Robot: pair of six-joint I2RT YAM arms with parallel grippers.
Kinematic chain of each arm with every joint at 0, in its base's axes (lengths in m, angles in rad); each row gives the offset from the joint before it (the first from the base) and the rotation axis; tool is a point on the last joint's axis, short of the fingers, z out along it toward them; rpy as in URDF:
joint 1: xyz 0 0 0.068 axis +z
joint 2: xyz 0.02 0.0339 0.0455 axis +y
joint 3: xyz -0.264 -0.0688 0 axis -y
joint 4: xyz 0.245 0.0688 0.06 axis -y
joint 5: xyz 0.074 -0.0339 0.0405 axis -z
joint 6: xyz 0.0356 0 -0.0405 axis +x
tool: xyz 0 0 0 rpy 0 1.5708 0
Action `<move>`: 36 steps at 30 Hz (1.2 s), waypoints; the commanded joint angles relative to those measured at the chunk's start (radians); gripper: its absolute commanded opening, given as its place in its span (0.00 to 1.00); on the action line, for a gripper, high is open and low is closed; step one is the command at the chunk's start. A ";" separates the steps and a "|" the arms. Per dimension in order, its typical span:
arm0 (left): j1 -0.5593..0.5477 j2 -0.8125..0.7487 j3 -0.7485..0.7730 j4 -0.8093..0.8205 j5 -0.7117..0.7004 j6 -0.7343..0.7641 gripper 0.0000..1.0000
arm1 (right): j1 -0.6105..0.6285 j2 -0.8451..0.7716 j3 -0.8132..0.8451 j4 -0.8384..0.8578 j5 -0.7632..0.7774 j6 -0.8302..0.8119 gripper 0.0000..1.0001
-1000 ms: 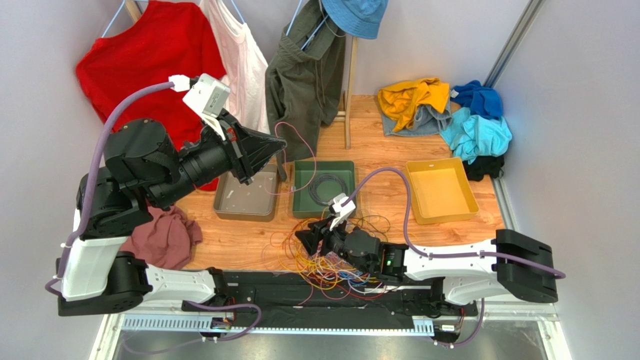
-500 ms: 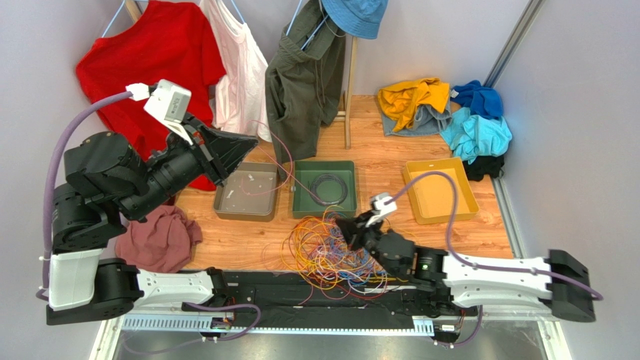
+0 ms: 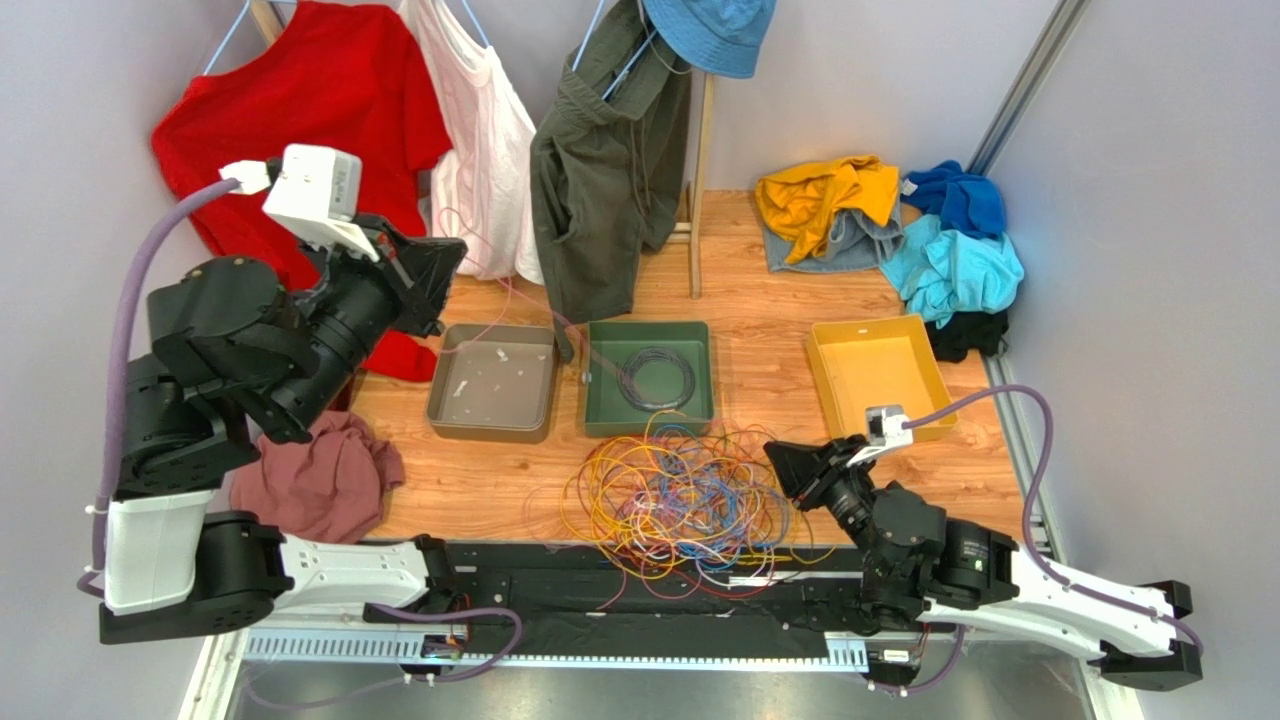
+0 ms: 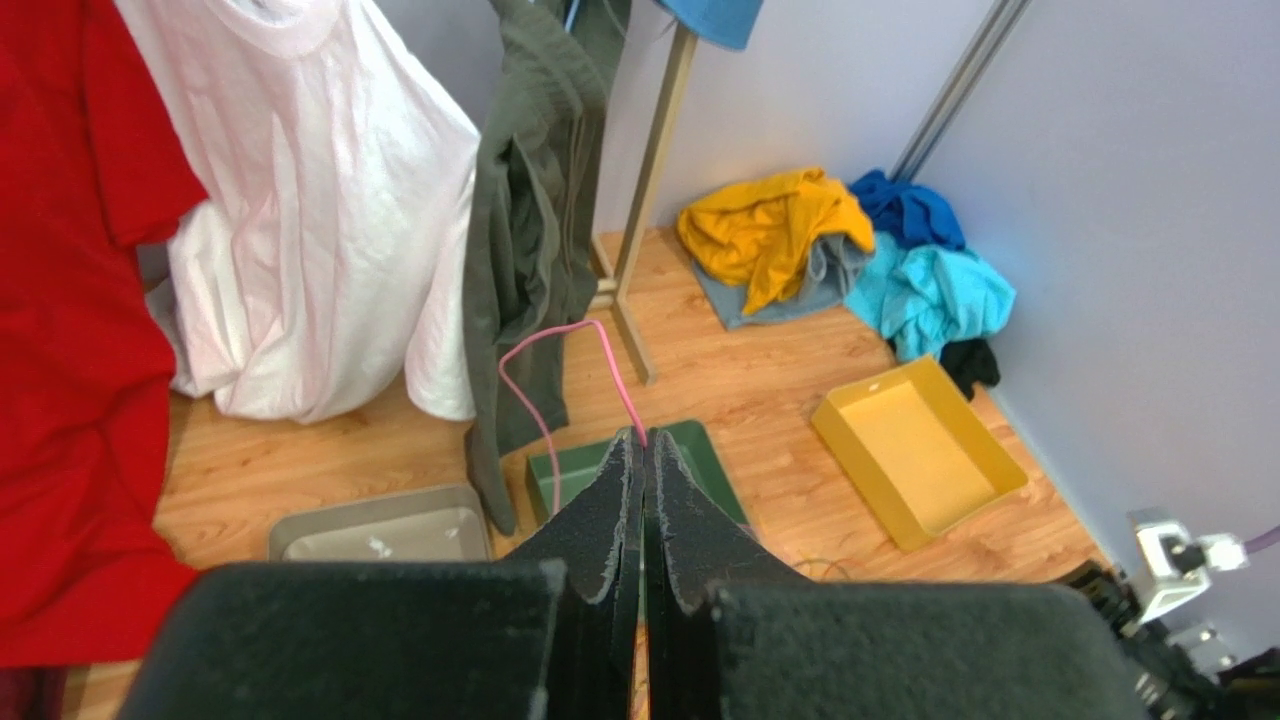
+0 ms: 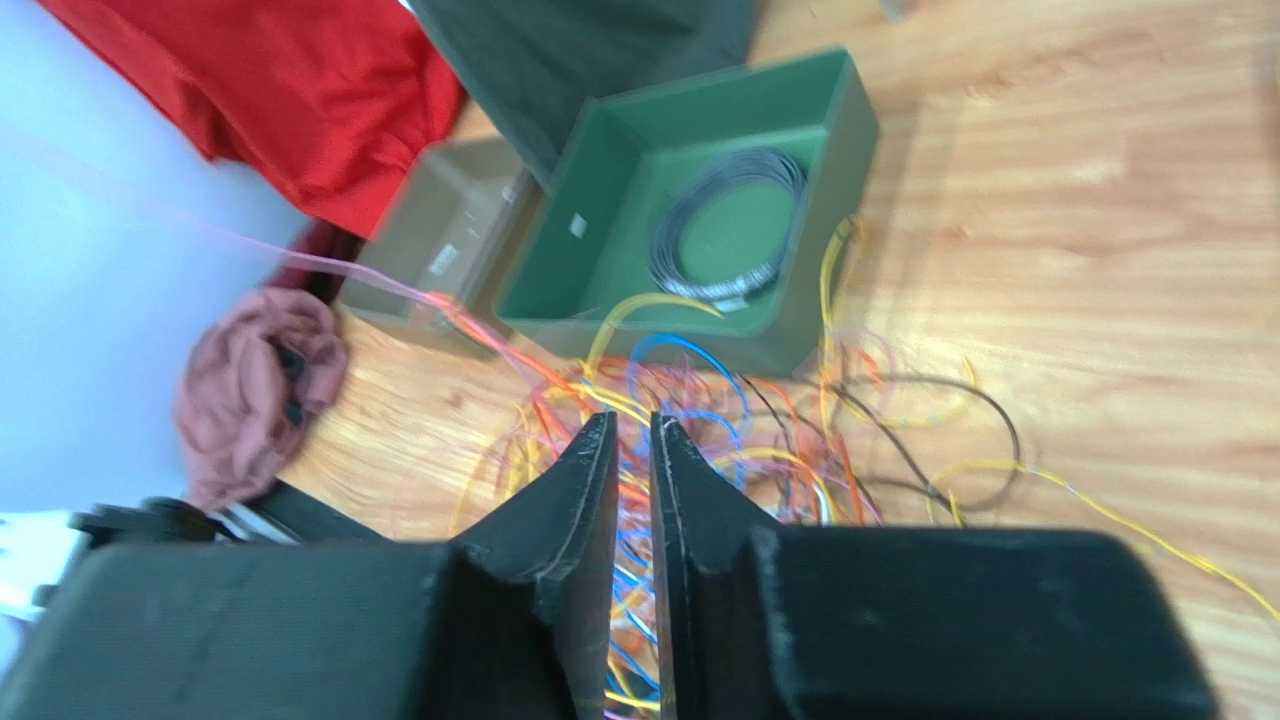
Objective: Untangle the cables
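The cables (image 3: 676, 503) lie in a loose tangle of yellow, orange, blue and purple strands on the wood near the front edge; they also show in the right wrist view (image 5: 721, 435). My left gripper (image 3: 443, 263) is raised high at the left. In the left wrist view it (image 4: 646, 440) is shut on a pink cable (image 4: 519, 353) that loops up in front of the hanging clothes. A pale pink strand (image 5: 301, 263) runs slack from the tangle to the upper left. My right gripper (image 3: 781, 458) is to the right of the tangle; its jaws (image 5: 634, 420) stand a narrow gap apart, with nothing between them.
A green tray (image 3: 601, 383) holds a black coiled cable (image 3: 657, 375). A grey tray (image 3: 451, 413) stands to its left and a yellow tray (image 3: 824, 375) to its right. A maroon cloth (image 3: 323, 473) lies front left. Clothes hang at the back; a clothes pile (image 3: 902, 225) lies back right.
My right gripper has pulled back to the right, out of the tangle, and the cables have spread out. My left gripper has swung left and toward the back with the pink cable.
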 commanded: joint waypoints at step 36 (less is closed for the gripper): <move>0.000 0.058 0.060 0.084 0.368 -0.020 0.00 | -0.002 1.304 0.629 0.905 -0.417 -0.421 0.66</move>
